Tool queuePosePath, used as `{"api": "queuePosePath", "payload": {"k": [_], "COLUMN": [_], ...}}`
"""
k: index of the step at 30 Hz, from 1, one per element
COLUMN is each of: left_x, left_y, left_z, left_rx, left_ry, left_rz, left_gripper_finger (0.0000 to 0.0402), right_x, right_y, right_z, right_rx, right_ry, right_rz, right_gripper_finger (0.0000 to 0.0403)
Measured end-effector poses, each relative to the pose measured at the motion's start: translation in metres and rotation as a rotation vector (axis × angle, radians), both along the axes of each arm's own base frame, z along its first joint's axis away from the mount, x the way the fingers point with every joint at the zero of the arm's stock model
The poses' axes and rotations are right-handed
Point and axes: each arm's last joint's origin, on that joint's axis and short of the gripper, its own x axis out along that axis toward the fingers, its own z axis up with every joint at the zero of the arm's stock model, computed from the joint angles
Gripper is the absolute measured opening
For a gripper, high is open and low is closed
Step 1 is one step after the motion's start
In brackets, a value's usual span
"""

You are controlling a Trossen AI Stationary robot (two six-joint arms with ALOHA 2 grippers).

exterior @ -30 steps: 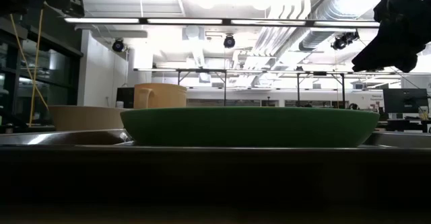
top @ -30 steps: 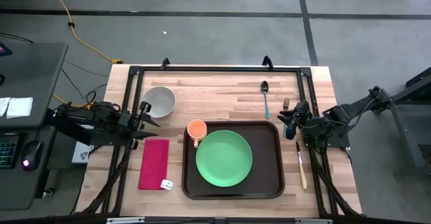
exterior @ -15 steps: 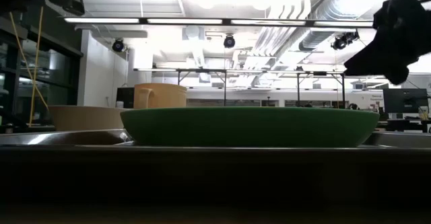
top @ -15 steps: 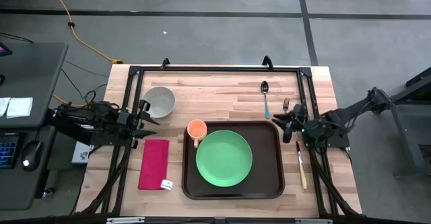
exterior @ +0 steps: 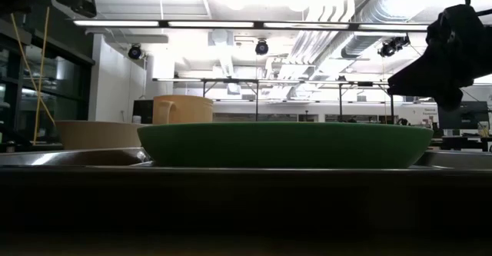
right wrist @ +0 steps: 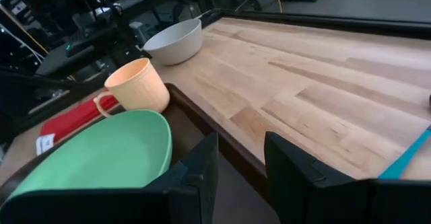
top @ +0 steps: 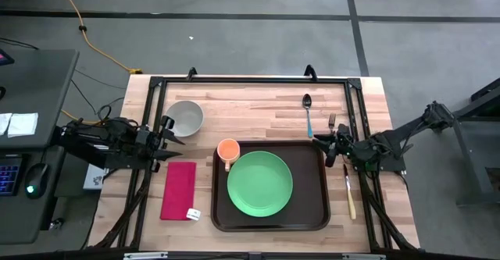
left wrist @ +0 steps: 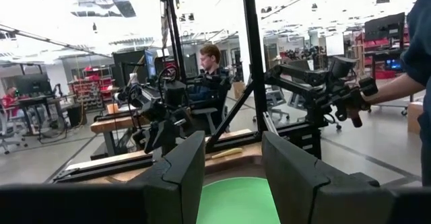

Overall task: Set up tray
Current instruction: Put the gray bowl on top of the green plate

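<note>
Tray point(top: 319, 183), dark brown, lay on the worktop point(top: 258, 108) as before, carrying the green plate point(top: 260, 183) and orange cup point(top: 227, 150). Since a second earlier the right end effector point(top: 325, 147) had slid inward over the tray's far right corner, fingers parted, empty. Left end effector point(top: 173, 140) stayed beside the grey bowl point(top: 184, 117), partly open, holding nothing.

The counter point(top: 258, 108) is pale butcher-block wood, its strips smooth with a soft satin sheen. The tray point(top: 319, 213) looks like dark brown plastic, matt and smooth. On it, the green plate point(top: 260, 183) and the peach mug point(top: 227, 150) seem smooth matt plastic. The grey bowl point(top: 184, 117) has the same dull, smooth finish. The red napkin point(top: 179, 188) looks like soft cloth. The spoon point(top: 307, 104) has a shiny metal bowl and a teal handle.
</note>
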Motion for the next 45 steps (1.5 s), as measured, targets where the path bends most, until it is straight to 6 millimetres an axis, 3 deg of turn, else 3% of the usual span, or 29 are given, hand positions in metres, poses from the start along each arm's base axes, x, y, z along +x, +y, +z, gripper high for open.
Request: {"api": "queuePosePath", "payload": {"k": [11,18,22,36,45], "left_x": [0.0,0.0,0.0,0.0,0.001], "left_y": [0.0,0.0,0.0,0.0,0.0], "left_z": [0.0,0.0,0.0,-0.001,-0.005], "left_rx": [0.006,0.007,0.008,0.012,0.046], "left_ry": [-0.002,-0.001,-0.002,0.006,0.04], "left_rz": [-0.006,-0.006,-0.006,-0.006,-0.001], "left_gripper_finger": [0.0179,0.0179,0.0179,0.0179,0.0179], "right_x": [0.0,0.002,0.002,-0.009,-0.01], "right_y": [0.0,0.007,0.007,0.004,0.005], "right_z": [0.0,-0.001,-0.001,0.017,0.017], "right_rx": [0.013,-0.086,-0.104,-0.186,-0.183], "right_ry": [-0.004,0.068,0.075,-0.09,-0.097], "right_rz": [0.0,0.273,0.301,0.392,0.411], "right_gripper_finger": [0.0099,0.0099,0.0099,0.0099,0.0099]}}
